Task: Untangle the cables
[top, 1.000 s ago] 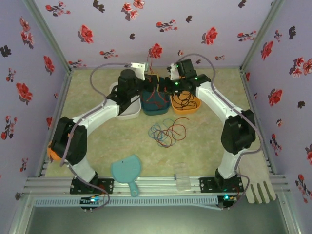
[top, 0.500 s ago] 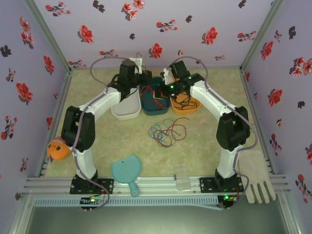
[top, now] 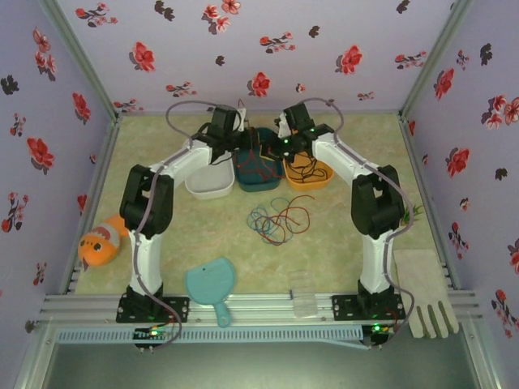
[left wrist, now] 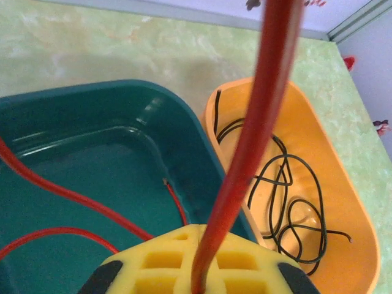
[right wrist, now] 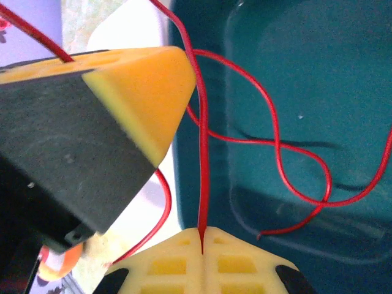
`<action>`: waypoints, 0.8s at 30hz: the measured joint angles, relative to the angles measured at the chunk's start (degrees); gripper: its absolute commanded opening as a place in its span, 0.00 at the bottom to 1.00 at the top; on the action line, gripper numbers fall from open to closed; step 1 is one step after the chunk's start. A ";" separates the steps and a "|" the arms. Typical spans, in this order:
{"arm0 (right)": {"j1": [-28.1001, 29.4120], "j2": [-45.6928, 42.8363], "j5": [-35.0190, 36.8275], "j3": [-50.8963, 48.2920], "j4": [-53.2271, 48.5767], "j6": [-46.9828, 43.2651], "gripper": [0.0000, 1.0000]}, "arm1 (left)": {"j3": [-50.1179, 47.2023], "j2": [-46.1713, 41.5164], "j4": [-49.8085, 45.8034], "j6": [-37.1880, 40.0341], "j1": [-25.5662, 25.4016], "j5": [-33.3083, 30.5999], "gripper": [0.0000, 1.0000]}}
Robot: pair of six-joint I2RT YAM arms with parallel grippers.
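Note:
A red cable (top: 258,154) runs slack between my two grippers above the teal bin (top: 243,182), and its slack loops lie inside that bin (right wrist: 294,177). My left gripper (top: 237,134) (left wrist: 201,275) is shut on the red cable (left wrist: 254,128). My right gripper (top: 284,139) (right wrist: 202,237) is shut on the same cable (right wrist: 203,153), close beside the left gripper's fingers (right wrist: 131,92). A black cable (left wrist: 288,202) is coiled in the orange bin (top: 324,180). A tangle of red and blue cables (top: 278,220) lies on the table in front of the bins.
A white bin (top: 207,188) stands left of the teal one. Near the front edge are an orange toy (top: 101,247), a teal paddle (top: 211,284), a clear plastic box (top: 304,293) and a wooden fork (top: 430,312). The back wall is just behind the grippers.
Both grippers have moved down with the red cable. The left arm's elbow has lifted and swung inward, uncovering the orange toy; the right elbow has drawn in too.

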 measured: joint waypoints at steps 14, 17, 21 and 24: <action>-0.02 0.66 5.25 -1.84 2.97 2.29 0.00 | 1.60 3.10 -2.97 -2.51 0.09 0.07 0.60; -0.02 0.66 6.38 -1.97 2.97 2.27 0.00 | 1.60 3.02 -3.65 -2.56 0.46 -0.44 0.72; 0.00 0.66 7.72 -2.23 2.97 2.29 0.00 | 0.31 1.62 -4.33 -2.73 0.66 -1.16 0.82; 0.07 0.66 8.33 -2.51 3.04 2.80 0.00 | -2.12 -1.11 -4.59 -3.21 0.59 -1.11 0.72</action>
